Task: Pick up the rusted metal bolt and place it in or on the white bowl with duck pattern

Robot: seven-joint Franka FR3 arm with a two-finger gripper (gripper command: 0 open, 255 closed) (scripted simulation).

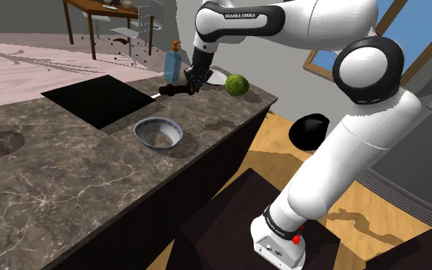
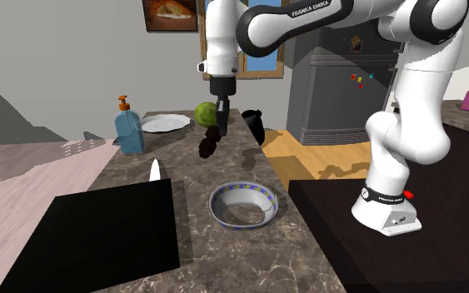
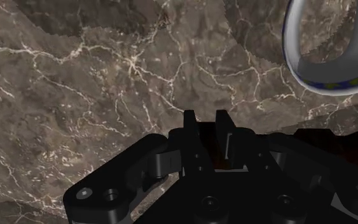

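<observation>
Start at the shoulder view's left, where a black rectangular panel lies on the dark veined counter (image 1: 45, 176). Keep the carry away from it, because anything dropped there would land on the panel.

Next to the right is the bowl (image 1: 156, 146), white with a blue band round the rim. I cannot make out any duck pattern. It stands nearer the stand than your load does, with bare counter between the two.

Further right is the bolt (image 1: 172, 90), which appears to be lifted clear of the counter and held in the gripper (image 1: 192, 83). The fingers are drawn almost together around it, with only the bolt's thickness between them.

The bolt sticks out to one side of the fingers. I would therefore centre the bolt over the bowl (image 2: 241, 223) rather than the gripper (image 2: 221, 125), come down low inside the rim, and only then let go. A drop from height could bounce it out or tip the bowl.

At the far right is a green round fruit (image 1: 237, 84), just beside the arm. Draw away from it as you go.

The bolt (image 2: 208, 146) is dark brown, nearly black, long, and thicker at one end. It hangs slanted below the fingertips. In the wrist view a dull rust-red shows between the fingers of the gripper (image 3: 206, 119), and the bowl (image 3: 323, 79) is a short way off.
</observation>
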